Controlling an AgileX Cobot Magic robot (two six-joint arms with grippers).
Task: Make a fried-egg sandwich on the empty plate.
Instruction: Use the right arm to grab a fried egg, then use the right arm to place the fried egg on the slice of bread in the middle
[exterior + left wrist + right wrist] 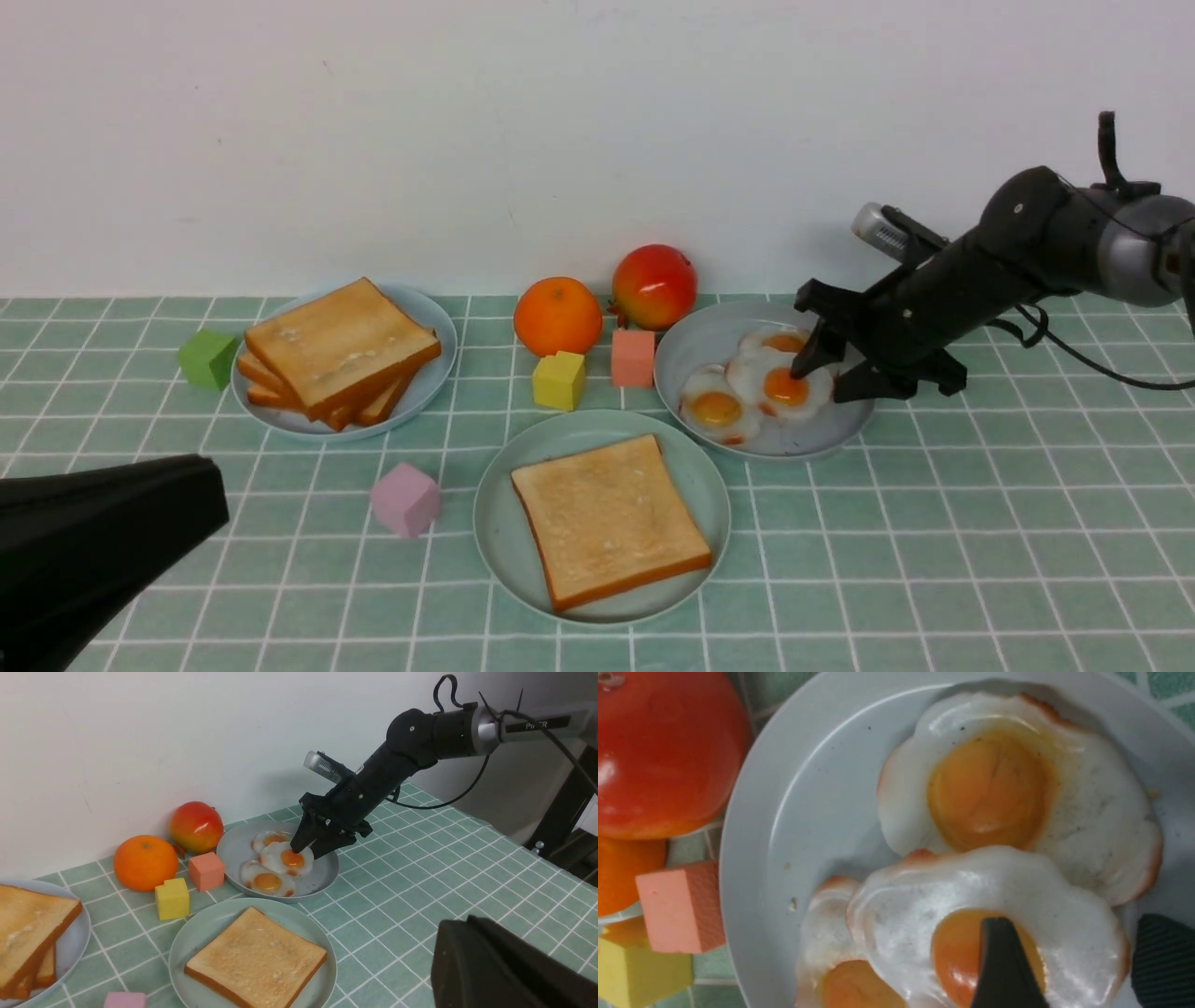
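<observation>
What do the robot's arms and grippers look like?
The right arm is matte black with a silver-grey joint, white lettering and loose black cables. The right gripper has black tapered fingers, one visibly ribbed. Of the left arm only a plain black casing shows.

The tablecloth (934,560) is mint green with a white grid. The near plate (492,523) is pale teal, and its toast (607,518) is golden-tan with an orange-brown crust. On the grey plate (691,350) to the right, the fried eggs are glossy white, orange-yolked and brown-edged. There is a green cube (207,358), a pink cube (404,499), a yellow cube (558,380) and a salmon cube (633,357).
</observation>
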